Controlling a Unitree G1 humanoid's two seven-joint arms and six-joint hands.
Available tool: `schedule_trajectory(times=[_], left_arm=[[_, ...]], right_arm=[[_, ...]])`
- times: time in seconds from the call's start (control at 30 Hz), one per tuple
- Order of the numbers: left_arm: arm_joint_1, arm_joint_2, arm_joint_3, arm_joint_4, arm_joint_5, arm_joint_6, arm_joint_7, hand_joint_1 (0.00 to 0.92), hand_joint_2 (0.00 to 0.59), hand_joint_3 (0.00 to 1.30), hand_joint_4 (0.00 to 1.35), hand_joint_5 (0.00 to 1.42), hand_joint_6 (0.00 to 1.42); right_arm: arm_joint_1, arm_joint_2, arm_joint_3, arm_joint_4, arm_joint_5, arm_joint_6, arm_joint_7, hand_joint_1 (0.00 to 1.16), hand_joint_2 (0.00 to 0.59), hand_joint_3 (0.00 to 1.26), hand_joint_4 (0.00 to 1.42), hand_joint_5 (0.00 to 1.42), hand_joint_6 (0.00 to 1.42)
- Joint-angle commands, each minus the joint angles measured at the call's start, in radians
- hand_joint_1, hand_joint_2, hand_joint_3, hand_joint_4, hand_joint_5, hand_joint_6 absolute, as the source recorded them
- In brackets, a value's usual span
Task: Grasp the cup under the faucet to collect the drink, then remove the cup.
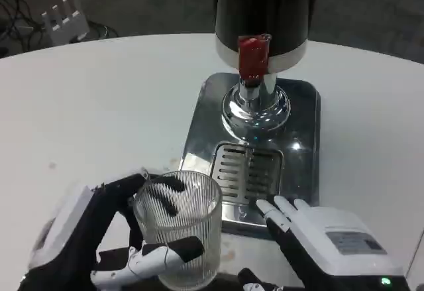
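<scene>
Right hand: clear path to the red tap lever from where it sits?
Probably yes. The right hand lies open at the near edge of the steel drip tray; nothing stands between it and the red tap lever. The left hand holds the glass cup off to the side.

We lose dispenser (265, 12) top at 12 o'clock edge. Both forearms cut at 6 o'clock. Cup (179, 228) hides part of left hand (106, 238) fingers.
</scene>
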State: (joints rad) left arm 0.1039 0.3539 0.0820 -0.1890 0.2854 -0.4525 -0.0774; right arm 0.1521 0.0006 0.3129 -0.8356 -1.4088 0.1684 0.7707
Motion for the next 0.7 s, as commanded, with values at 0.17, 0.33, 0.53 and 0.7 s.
schedule_trajectory(times=[0.17, 0.33, 0.53, 0.7], left_arm=[[-0.058, -0.011, -0.016, 0.033, 0.025, -0.005, 0.021, 0.417, 0.123, 1.01, 1.06, 1.14, 0.9], [-0.159, -0.019, -0.042, 0.14, 0.086, -0.004, 0.048, 0.415, 0.125, 1.01, 1.06, 1.14, 0.9], [-0.259, -0.021, -0.068, 0.24, 0.133, -0.011, 0.085, 0.411, 0.126, 1.01, 1.06, 1.14, 0.9], [-0.342, -0.017, -0.092, 0.313, 0.159, -0.016, 0.114, 0.409, 0.127, 1.01, 1.06, 1.14, 0.9]], right_arm=[[0.022, 0.027, -0.015, -0.031, 0.003, 0.013, 0.027, 0.39, 0.438, 0.08, 0.0, 0.0, 0.0], [0.035, 0.039, -0.011, -0.049, -0.006, 0.006, 0.019, 0.39, 0.438, 0.08, 0.0, 0.0, 0.0], [0.061, 0.038, -0.015, -0.074, -0.01, -0.003, 0.018, 0.39, 0.438, 0.09, 0.0, 0.0, 0.0], [0.075, 0.037, -0.022, -0.088, -0.005, -0.005, 0.021, 0.39, 0.438, 0.09, 0.0, 0.0, 0.0]])
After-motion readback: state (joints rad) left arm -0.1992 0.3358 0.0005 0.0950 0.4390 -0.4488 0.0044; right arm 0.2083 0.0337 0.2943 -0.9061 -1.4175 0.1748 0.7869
